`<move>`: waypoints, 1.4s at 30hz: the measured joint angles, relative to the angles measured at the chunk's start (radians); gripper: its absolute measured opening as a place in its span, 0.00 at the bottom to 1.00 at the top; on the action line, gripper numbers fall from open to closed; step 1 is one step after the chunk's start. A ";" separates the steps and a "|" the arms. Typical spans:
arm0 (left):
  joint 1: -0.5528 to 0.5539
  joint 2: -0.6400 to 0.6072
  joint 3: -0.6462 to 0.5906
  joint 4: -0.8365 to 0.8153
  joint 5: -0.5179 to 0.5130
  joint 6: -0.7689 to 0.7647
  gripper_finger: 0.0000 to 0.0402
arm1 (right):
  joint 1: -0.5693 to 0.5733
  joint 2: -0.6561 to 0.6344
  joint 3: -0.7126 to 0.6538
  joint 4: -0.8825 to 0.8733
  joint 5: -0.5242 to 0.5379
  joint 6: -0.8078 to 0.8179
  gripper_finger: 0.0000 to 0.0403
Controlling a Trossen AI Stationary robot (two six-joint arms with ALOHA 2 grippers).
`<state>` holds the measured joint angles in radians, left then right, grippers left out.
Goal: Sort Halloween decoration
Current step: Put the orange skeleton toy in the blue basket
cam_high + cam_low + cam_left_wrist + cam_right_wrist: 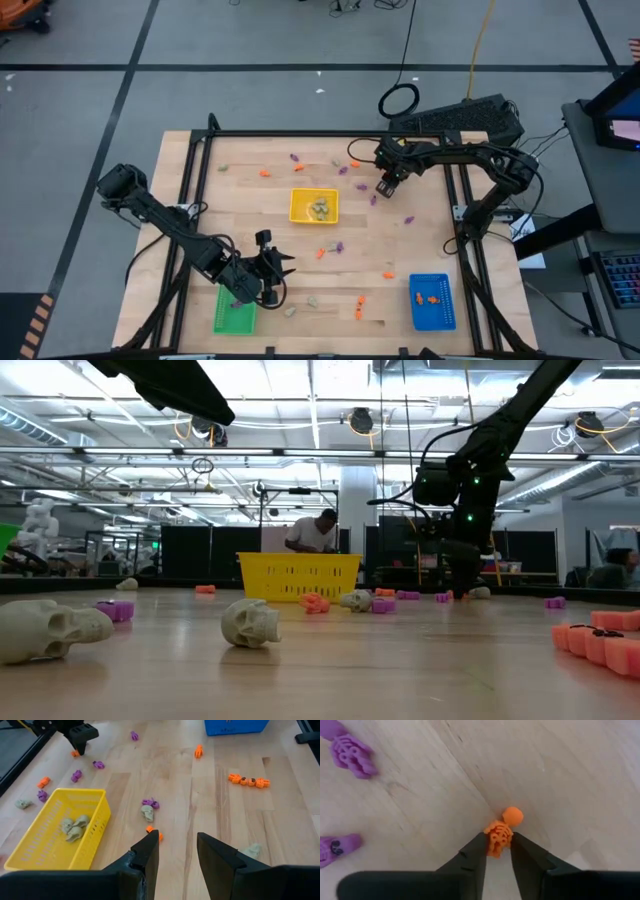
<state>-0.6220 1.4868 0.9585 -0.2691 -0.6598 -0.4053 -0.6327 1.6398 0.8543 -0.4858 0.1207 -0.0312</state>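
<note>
Small orange, purple and pale beige trinkets lie scattered on the wooden table (250,215). My right gripper (383,187) is at the far right part of the table, pointing down, shut on an orange skeleton (500,834). My left gripper (275,268) hovers open at the near left, beside the green tray (235,318). In its wrist view the left gripper (177,845) has nothing between its fingers. The yellow tray (314,206) holds beige skulls (74,828). The blue tray (432,300) holds orange pieces. My right gripper pinches the orange skeleton between its two fingers (476,851) at the ribs and lower body (496,844), coming from above and pointing down. The round head (512,816) sticks out past the fingertips. Whether the skeleton is lifted off the wood, I cannot tell.
Two purple trinkets (352,752) (332,849) lie near the right gripper. Beige skulls (250,622) (50,628) and orange pieces (600,640) sit near the table's front edge. A black frame (330,134) rims the table. A person (315,532) stands beyond the far edge.
</note>
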 joint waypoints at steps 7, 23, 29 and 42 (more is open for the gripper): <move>0.000 0.000 0.000 0.000 0.000 0.000 0.33 | 0.000 0.000 0.000 0.000 0.000 -0.007 0.08; 0.000 0.000 0.000 -0.002 0.000 0.000 0.33 | 0.083 -0.121 0.071 -0.198 0.012 0.071 0.06; 0.000 0.000 0.000 -0.002 0.000 0.001 0.33 | 0.245 -0.303 0.071 -0.218 -0.072 0.172 0.06; 0.000 0.000 0.000 0.001 0.000 0.000 0.33 | 0.733 -0.596 0.071 -0.086 0.138 0.319 0.06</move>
<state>-0.6220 1.4864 0.9581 -0.2684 -0.6598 -0.4053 0.0999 1.0441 0.9257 -0.5716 0.2585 0.2881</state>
